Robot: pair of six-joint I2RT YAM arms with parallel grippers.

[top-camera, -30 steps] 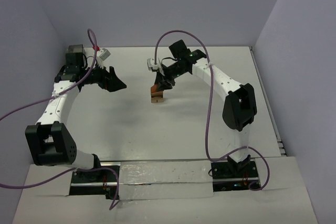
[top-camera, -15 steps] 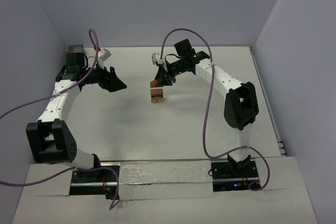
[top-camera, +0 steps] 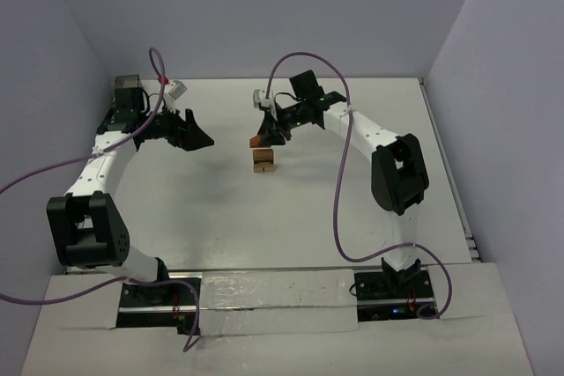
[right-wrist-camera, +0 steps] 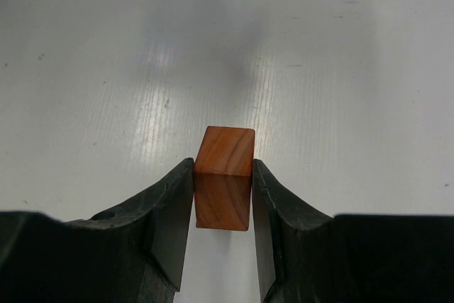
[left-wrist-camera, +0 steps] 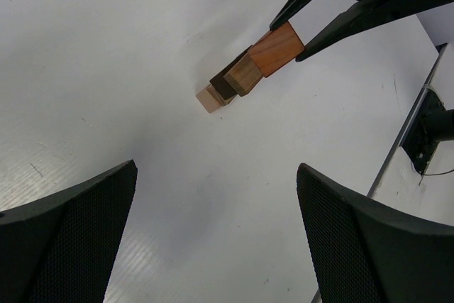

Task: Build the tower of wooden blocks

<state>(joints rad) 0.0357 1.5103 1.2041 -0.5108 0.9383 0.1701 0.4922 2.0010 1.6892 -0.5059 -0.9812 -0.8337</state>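
Note:
A small stack of wood blocks (top-camera: 263, 162) stands mid-table; in the left wrist view the stack (left-wrist-camera: 227, 86) shows a light tan block, a dark one and a tan one. My right gripper (top-camera: 262, 136) is shut on a reddish-brown block (top-camera: 256, 140) and holds it just above the stack, slightly to its left. The right wrist view shows this block (right-wrist-camera: 225, 148) squeezed between both fingers of my right gripper (right-wrist-camera: 223, 168), with the stack out of view. The block also shows in the left wrist view (left-wrist-camera: 277, 48). My left gripper (top-camera: 199, 139) is open and empty, left of the stack (left-wrist-camera: 216, 175).
The white table (top-camera: 291, 209) is walled at the back and both sides. A metal strip (top-camera: 467, 235) runs along its right edge. Purple cables loop over both arms.
My right gripper has shifted a little and come down slightly, the reddish-brown block still in it. The left arm has barely shifted.

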